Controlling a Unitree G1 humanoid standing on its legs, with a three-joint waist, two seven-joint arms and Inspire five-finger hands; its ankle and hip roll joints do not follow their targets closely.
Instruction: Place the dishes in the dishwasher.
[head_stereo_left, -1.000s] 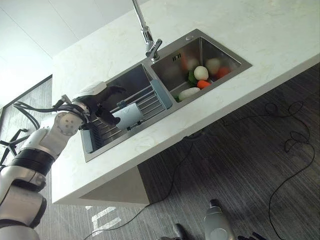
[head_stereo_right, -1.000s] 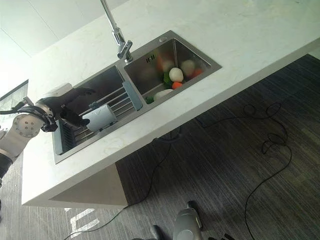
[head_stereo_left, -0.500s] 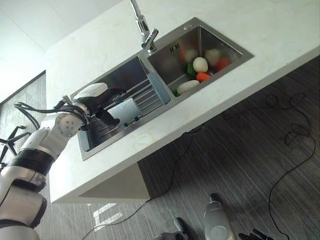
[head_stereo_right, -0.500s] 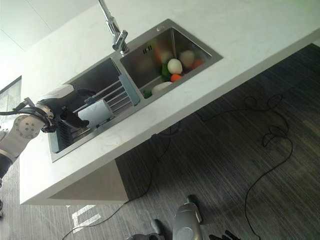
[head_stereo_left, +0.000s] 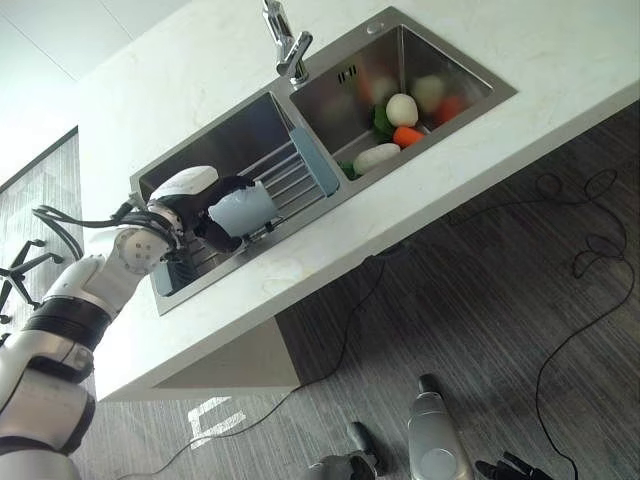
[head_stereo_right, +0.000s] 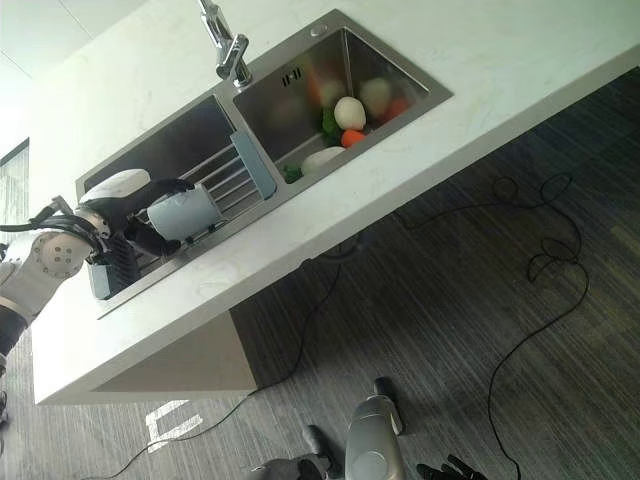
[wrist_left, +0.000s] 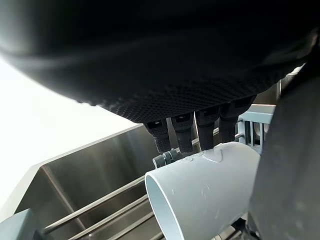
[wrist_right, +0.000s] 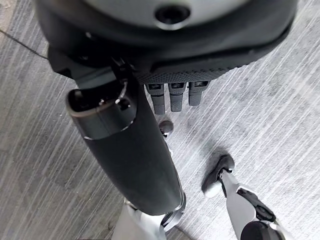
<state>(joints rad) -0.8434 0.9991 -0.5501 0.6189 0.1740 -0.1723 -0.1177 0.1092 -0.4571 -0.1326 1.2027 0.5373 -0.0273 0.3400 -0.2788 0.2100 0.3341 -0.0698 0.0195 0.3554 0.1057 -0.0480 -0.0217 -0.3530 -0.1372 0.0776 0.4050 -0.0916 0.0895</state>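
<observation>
Over the sink's (head_stereo_left: 180, 165) left basin, the left hand (head_stereo_left: 200, 200) has its fingers (wrist_left: 200, 130) and thumb open about a pale blue cup (head_stereo_left: 243, 208), which lies on its side on the wire rack (head_stereo_left: 290, 180) spanning that basin. Beyond the rack, the sink's right basin holds vegetables (head_stereo_left: 400, 125), and a faucet (head_stereo_left: 285, 45) stands behind the divider. Set into the white desk (head_stereo_left: 560, 50), the sink is steel. Well below desk level, the right hand (wrist_right: 172, 95) hangs over the floor (wrist_right: 280, 100), fingers relaxed and holding nothing.

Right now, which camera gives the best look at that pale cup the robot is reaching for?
The left wrist view: the cup sits close up, open mouth showing, on the rack by the open left hand. Both eye views show it small over the sink rack.
</observation>
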